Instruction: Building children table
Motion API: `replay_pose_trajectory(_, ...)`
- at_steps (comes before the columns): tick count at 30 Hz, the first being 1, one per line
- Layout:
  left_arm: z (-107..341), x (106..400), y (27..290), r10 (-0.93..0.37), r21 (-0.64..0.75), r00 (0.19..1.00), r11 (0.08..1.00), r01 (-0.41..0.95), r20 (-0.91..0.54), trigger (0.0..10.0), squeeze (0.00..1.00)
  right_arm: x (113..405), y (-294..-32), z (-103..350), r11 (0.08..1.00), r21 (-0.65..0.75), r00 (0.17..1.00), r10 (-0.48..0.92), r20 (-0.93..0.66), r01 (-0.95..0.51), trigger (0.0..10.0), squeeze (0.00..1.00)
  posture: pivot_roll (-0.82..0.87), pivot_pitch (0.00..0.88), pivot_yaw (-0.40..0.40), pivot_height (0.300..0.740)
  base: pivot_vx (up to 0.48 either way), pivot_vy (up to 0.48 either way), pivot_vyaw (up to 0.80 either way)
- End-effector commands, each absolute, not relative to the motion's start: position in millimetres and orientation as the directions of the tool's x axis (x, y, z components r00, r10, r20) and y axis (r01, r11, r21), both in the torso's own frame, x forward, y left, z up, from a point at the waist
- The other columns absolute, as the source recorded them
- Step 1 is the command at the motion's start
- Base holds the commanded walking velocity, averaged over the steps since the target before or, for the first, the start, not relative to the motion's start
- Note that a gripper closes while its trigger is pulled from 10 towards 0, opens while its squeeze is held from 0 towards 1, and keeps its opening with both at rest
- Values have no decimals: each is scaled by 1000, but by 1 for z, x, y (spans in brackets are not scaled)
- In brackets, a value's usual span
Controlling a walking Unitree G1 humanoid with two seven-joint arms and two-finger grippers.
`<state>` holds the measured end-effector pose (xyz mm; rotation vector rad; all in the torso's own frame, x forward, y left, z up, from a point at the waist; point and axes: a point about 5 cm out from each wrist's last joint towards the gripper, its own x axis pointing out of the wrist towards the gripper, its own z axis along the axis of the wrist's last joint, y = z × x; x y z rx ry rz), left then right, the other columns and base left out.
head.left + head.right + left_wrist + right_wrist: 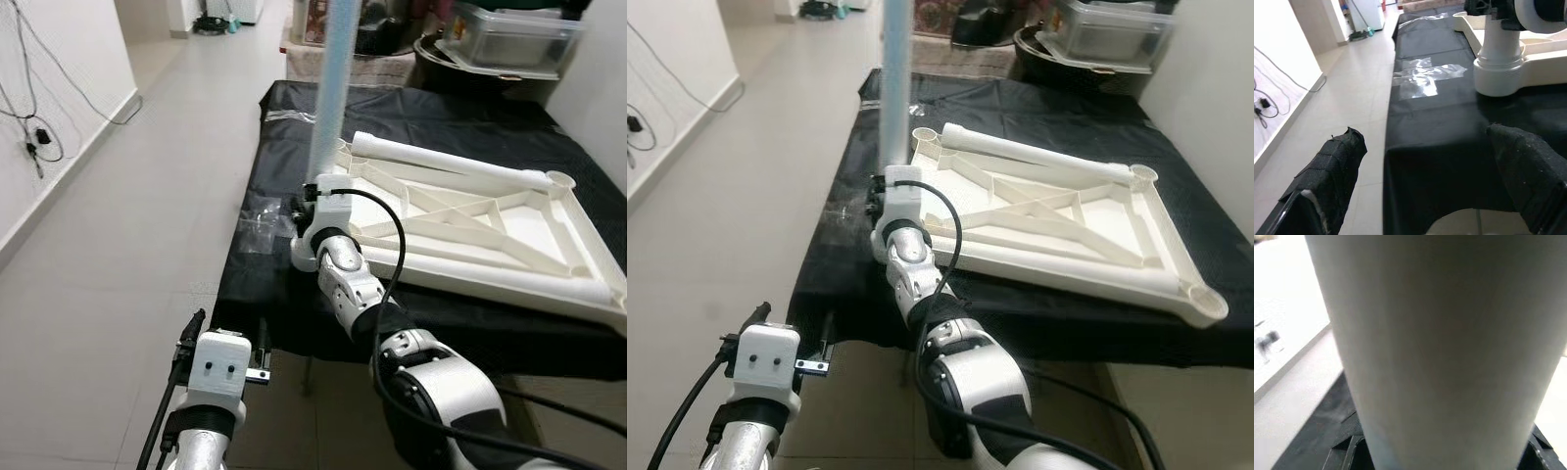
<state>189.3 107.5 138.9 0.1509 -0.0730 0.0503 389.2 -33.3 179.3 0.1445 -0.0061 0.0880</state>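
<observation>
An upturned white plastic children's tabletop (470, 230) lies on black cloth (284, 294) at centre right, where the right gripper (315, 191) clamps an upright pale-blue leg tube (331, 88), while the left gripper (1425, 183) hangs open at lower left.

Right arm: being extended forward and up from the lower right, silver segments bent at the elbow, a black cable being carried in a loop along the forearm. Right pincer (315, 199): being held at wrist height at the near left corner of the worktop, clamped around the pale upright table leg (330, 88); the leg is being pressed close against the wrist camera, between the black finger bases. Left arm: being held low, at the near edge of the worktop. Left pincer (1425, 181): being held with its two black fingers (1332, 166) spread wide apart, nothing being gripped between them.
</observation>
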Motion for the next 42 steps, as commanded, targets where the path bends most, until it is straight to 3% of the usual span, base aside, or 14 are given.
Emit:
replay_pose_trajectory(1, 141, 188, 102, 39, 118, 997, 992, -47, 73, 10000, 0, 384, -31, 170, 970, 244, 999, 28, -46, -16, 0, 0, 134, 103, -76, 740, 0, 0, 0)
replay_pose_trajectory(2, 141, 188, 102, 39, 118, 997, 992, -47, 73, 10000, 0, 384, -31, 170, 970, 244, 999, 28, -46, -16, 0, 0, 134, 103, -76, 740, 0, 0, 0)
replay_pose_trajectory(3, 141, 189, 102, 39, 117, 997, 992, -47, 74, 10000, 0, 380, -20, 174, 961, 269, 997, 71, -19, -63, 4314, 0, 134, 103, -76, 740, 0, 0, 0)
replay_pose_trajectory(5, 141, 189, 102, 39, 117, 997, 992, -47, 74, 10000, 0, 378, -13, 177, 954, 282, 994, 105, 5, -102, 4314, 0, 134, 103, -76, 740, 0, 0, 0)
replay_pose_trajectory(6, 141, 189, 102, 39, 116, 997, 992, -47, 74, 10000, 0, 378, -10, 181, 944, 289, 987, 156, 41, -161, 10000, 1000, 126, 100, -74, 740, 0, 0, 0)
replay_pose_trajectory(11, 140, 190, 102, 38, 115, 997, 992, -47, 74, 10000, 0, 380, -11, 189, 929, 265, 965, 238, 114, -260, 10000, 1000, 121, 100, -72, 740, 0, 0, 0)
replay_pose_trajectory(12, 140, 191, 102, 38, 114, 997, 992, -46, 74, 10000, 0, 381, -11, 193, 899, 276, 939, 312, 143, -341, 10000, 129, 119, 100, -69, 740, 0, 0, 0)
replay_pose_trajectory(13, 140, 191, 102, 38, 114, 996, 992, -46, 75, 10000, 0, 382, -11, 197, 829, 279, 874, 455, 170, -485, 10000, 0, 115, 99, -67, 740, 0, 0, 0)
replay_pose_trajectory(18, 140, 191, 102, 37, 114, 996, 992, -46, 75, 10000, 0, 381, -10, 200, 764, 283, 815, 547, 189, -579, 10000, 0, 115, 99, -67, 740, 0, 0, 0)
replay_pose_trajectory(34, 140, 190, 101, 32, 120, 997, 992, -41, 76, 10000, 0, 358, 8, 194, 131, 146, 131, 991, -6, -981, 10000, 0, 116, 97, -78, 740, 0, 0, 0)
replay_pose_trajectory(35, 140, 189, 101, 33, 120, 997, 992, -42, 76, 10000, 0, 357, 10, 193, 123, 144, 122, 992, -16, -982, 5608, 0, 121, 98, -81, 740, 0, 0, 0)
replay_pose_trajectory(36, 140, 189, 101, 33, 120, 997, 992, -42, 76, 10000, 0, 357, 10, 193, 123, 144, 122, 992, -16, -982, 5608, 0, 121, 98, -81, 740, 0, 0, 0)
replay_pose_trajectory(37, 141, 189, 101, 34, 120, 997, 992, -43, 76, 10000, 0, 356, 11, 192, 130, 127, 127, 991, -31, -983, 0, 0, 124, 97, -80, 740, 0, 0, 0)
replay_pose_trajectory(42, 140, 188, 101, 33, 121, 997, 992, -42, 74, 10000, 0, 360, 11, 192, 210, 89, 207, 978, -39, -974, 0, 0, 127, 97, -69, 740, 0, 0, 0)
